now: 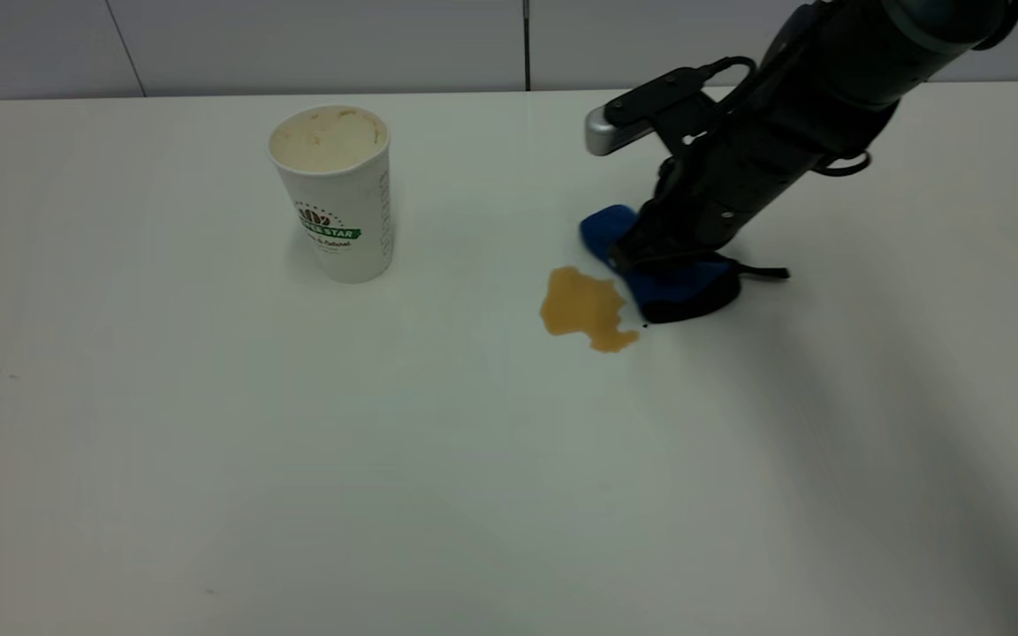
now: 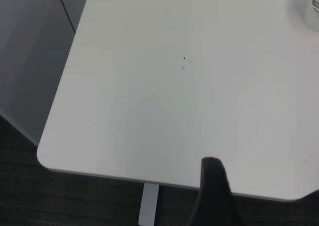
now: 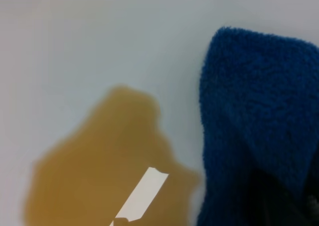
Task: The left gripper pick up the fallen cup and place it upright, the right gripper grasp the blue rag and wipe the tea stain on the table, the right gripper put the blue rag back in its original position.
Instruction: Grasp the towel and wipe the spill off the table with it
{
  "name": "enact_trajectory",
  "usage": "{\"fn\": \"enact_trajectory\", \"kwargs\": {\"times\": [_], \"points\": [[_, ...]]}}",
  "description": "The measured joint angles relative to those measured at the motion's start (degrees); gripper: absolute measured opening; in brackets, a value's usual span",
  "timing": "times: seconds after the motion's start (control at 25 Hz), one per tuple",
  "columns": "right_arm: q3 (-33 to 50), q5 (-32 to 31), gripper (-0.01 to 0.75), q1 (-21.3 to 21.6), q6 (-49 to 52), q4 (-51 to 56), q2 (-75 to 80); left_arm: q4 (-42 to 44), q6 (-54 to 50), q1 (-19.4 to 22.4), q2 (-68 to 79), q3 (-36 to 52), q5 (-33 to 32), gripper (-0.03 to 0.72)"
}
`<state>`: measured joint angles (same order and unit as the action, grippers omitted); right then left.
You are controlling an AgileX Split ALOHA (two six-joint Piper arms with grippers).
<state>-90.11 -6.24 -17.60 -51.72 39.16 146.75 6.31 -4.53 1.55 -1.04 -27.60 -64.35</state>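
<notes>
The cup [image 1: 337, 199] stands upright on the table [image 1: 208, 459], left of centre, with its stained inside showing; its edge also shows in the left wrist view [image 2: 310, 7]. The tea stain [image 1: 584, 309] lies right of the cup, amber and irregular, and is seen close up in the right wrist view [image 3: 104, 166]. My right gripper [image 1: 650, 256] is down on the blue rag [image 1: 681, 284] and shut on it, bunching it just right of the stain and touching its edge. The rag fills one side of the right wrist view [image 3: 254, 111]. My left gripper [image 2: 215, 196] hangs over the table's rounded corner, far from the cup.
The table's rounded corner and edge [image 2: 60, 161] drop to dark floor. A few tiny dark specks [image 2: 184, 61] mark the tabletop. The rag's black loop tail [image 1: 765, 273] trails right. A grey wall runs behind the table.
</notes>
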Motion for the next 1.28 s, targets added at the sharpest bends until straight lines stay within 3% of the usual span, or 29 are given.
{"fn": "enact_trajectory", "kwargs": {"times": [0.28,0.44,0.6,0.72,0.92,1.12,1.28], "points": [[-2.8,-15.6,0.051,-7.0,0.0,0.4,0.4,0.0,0.0,0.0,0.0,0.0,0.0,0.564],[-3.0,-27.9,0.051,-7.1,1.1,-3.1,0.4,0.0,0.0,0.0,0.0,0.0,0.0,0.564],[-3.2,-32.7,0.051,-5.2,11.5,-16.5,-0.1,0.0,0.0,0.0,0.0,0.0,0.0,0.564],[-3.3,-31.4,0.051,-3.4,23.3,-29.7,-0.8,0.0,0.0,0.0,0.0,0.0,0.0,0.564],[-3.4,-20.8,0.051,-2.0,42.1,-48.3,-1.1,0.0,0.0,0.0,0.0,0.0,0.0,0.564],[-3.2,-8.3,0.051,-3.8,51.2,-52.2,-0.2,0.0,0.0,0.0,0.0,0.0,0.0,0.564],[-3.2,-7.0,0.051,-8.5,51.7,-50.1,0.2,0.0,0.0,0.0,0.0,0.0,0.0,0.564]]}}
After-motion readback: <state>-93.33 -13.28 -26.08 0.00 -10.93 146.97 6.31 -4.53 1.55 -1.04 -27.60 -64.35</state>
